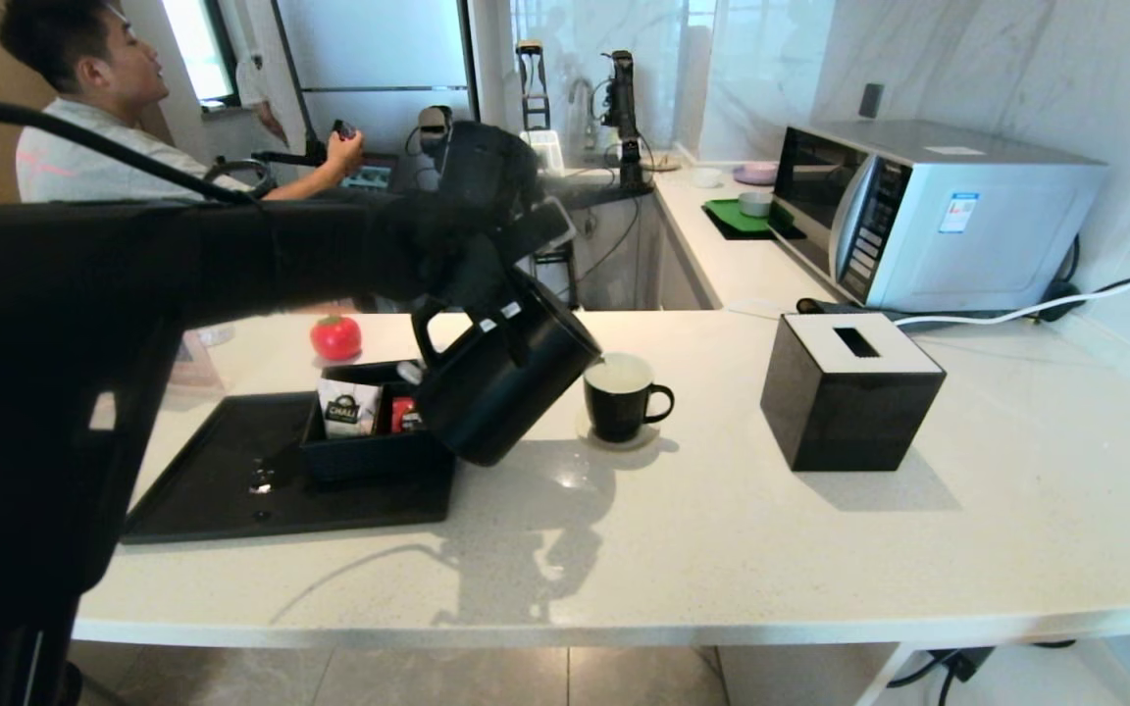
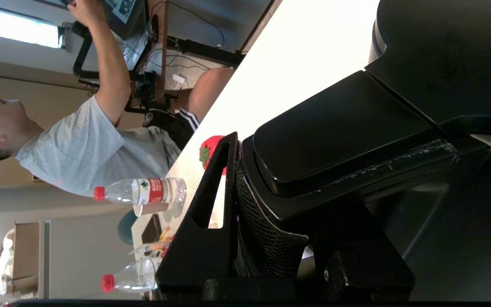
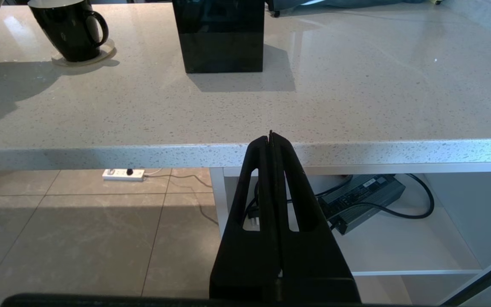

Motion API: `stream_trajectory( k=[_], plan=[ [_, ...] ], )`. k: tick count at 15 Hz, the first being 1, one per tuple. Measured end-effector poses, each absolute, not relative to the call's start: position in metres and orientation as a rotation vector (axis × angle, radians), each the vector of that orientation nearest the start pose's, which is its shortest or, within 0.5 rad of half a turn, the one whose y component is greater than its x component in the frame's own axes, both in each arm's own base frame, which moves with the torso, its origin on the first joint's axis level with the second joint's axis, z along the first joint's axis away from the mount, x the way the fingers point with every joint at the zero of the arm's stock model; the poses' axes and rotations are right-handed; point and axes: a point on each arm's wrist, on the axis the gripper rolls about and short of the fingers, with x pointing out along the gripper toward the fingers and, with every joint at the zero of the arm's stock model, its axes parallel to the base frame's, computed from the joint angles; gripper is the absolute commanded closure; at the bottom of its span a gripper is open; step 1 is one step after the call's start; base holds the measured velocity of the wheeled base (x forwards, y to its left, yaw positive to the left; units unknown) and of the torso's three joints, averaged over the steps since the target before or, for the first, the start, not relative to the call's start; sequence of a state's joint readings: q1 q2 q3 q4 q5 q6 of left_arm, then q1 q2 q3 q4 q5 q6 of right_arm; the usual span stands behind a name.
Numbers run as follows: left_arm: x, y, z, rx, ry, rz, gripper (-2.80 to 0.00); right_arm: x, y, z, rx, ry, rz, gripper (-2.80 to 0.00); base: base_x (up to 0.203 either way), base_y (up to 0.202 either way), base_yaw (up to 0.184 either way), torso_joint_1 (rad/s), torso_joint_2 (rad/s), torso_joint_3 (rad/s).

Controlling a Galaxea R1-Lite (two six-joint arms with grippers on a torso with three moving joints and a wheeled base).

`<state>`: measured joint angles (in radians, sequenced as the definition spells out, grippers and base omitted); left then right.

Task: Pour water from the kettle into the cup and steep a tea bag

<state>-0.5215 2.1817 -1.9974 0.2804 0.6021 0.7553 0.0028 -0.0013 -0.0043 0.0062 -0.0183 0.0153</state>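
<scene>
The kettle (image 1: pixel 506 378) is held clear of the counter (image 1: pixel 722 529), tilted with its spout (image 1: pixel 596 355) lowered at the rim of the cup (image 1: pixel 621 395). The cup, a black mug with a white inside, stands upright on a pale round coaster (image 1: pixel 617 436), its ear handle turned away from the kettle. The mug's interior reads pale up to the rim; a liquid level cannot be confirmed. No stream is discernible at the spout.

The left gripper (image 1: pixel 496 294) is clamped on the kettle's loop handle (image 1: pixel 433 333); in the left wrist view one finger (image 2: pixel 211 204) is pressed flat against the black handle (image 2: pixel 335 140).

Just behind the kettle, a black open box (image 1: pixel 369 431) sits on a black tray (image 1: pixel 231 480) and holds a white CHALI packet (image 1: pixel 349 409) and a red packet (image 1: pixel 403 414). The tea bag cannot be identified. A red tomato-shaped object (image 1: pixel 335 336) lies beyond the tray. A black tissue box (image 1: pixel 849 387) stands on the far side of the cup from the kettle, apart from it. A microwave (image 1: pixel 928 211) stands on the rear counter.

The right gripper (image 3: pixel 271 140) is below the counter's front edge, fingers pressed together, holding nothing.
</scene>
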Motion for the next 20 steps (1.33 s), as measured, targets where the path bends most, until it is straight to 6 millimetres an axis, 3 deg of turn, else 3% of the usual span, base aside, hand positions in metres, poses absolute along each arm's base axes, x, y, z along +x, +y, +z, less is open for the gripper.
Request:
stream_trajectory(
  k=[20],
  plan=[
    [0.3916, -0.2153, 0.2408, 1.003, 0.415, -0.085, 0.0, -0.0232, -0.0005, 0.076, 0.015, 0.0, -0.016, 0.0, 0.0, 0.0, 0.0, 0.0, 0.0, 0.0]
  ],
)
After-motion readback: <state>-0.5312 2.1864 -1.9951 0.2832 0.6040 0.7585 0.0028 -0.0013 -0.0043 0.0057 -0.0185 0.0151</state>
